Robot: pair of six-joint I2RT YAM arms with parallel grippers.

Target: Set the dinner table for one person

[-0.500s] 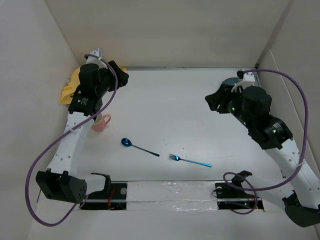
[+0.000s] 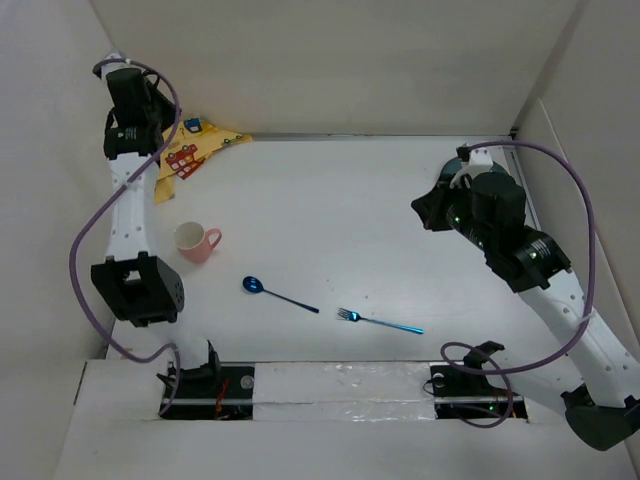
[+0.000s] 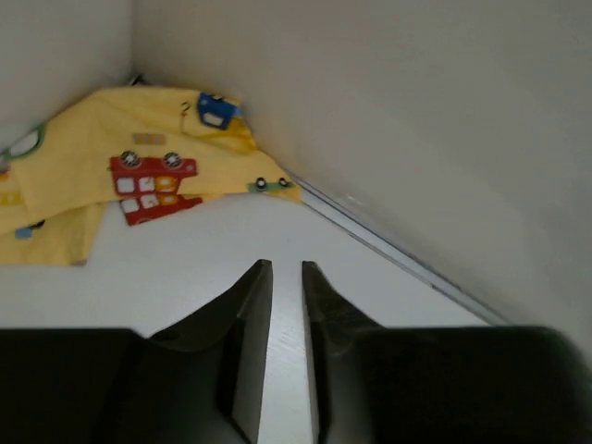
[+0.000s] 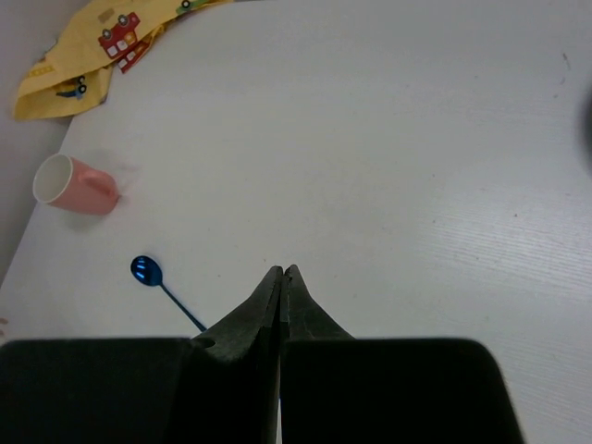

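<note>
— Where is the dinner table, and what does it carry?
— It is the wide white surface that fills the top view, boxed in by pale walls. Everything else lies on it.

— How do the two pincers stand?
— The left gripper is raised in the far left corner. Its fingers are a narrow slit apart with nothing between them, and they point toward the line where table and wall meet. The right gripper hangs over the far right part of the table, with its tips pressed together and empty.

— And the cloth?
— A yellow placemat printed with cars lies rumpled in the far left corner, against the wall. It is below the left gripper's tips, and apart from them.

— The smaller things?
— A pink mug stands near the left edge, on the near side of the placemat, with its handle toward the right. Closer to the near edge lies a blue spoon, its bowl at the far left end. Just to its right, not touching it, lies a blue fork with its tines toward the spoon.
</note>
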